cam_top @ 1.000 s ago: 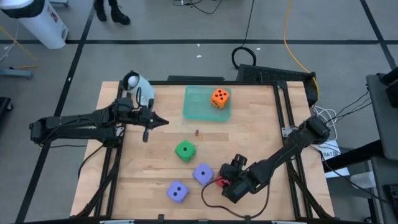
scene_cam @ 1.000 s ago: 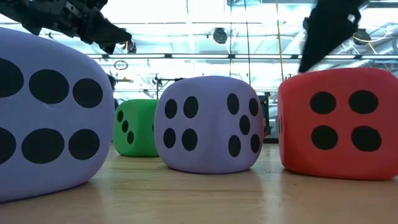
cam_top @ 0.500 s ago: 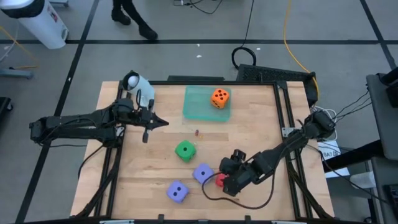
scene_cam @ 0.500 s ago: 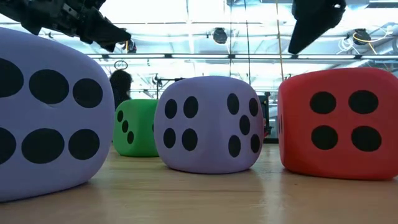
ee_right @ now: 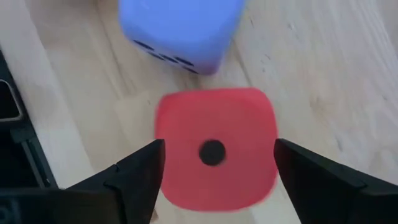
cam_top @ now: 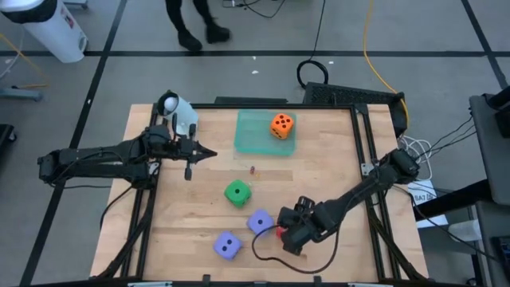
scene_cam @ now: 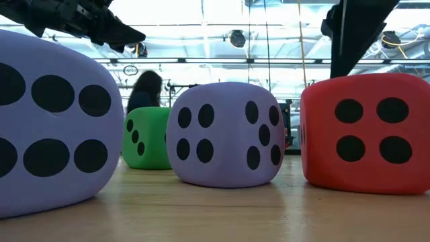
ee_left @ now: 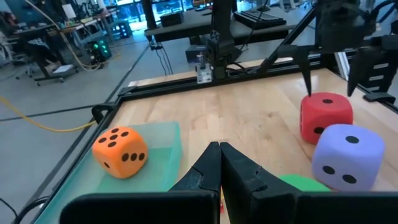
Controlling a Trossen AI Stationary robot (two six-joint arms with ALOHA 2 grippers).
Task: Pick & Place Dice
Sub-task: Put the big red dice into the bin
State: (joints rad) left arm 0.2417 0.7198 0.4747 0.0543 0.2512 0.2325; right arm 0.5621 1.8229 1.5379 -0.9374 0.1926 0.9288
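Observation:
A red die [ee_right: 214,146] rests on the wooden table at the near right; only a sliver of it [cam_top: 279,232] shows in the high view. My right gripper [ee_right: 219,146] hangs open over it, pointing steeply down, a finger on each side just above its top, touching nothing. Close by are two purple-blue dice [cam_top: 260,222] [cam_top: 227,245] and a green die [cam_top: 237,192]. An orange die [cam_top: 280,125] sits on the green tray [cam_top: 253,137] at the far middle. My left gripper [cam_top: 209,154] waits shut at the left, above the table.
A white device [cam_top: 177,109] stands at the table's far left corner. A small red bit [cam_top: 253,170] lies between tray and green die. A black cable [cam_top: 275,257] loops near the front edge below my right gripper. A person [cam_top: 195,20] walks beyond the far edge.
My right gripper has shifted slightly toward the table's left, further over the red die, and tipped to point more steeply down, staying open. The dice have kept still. A person has walked rightward beyond the far edge.

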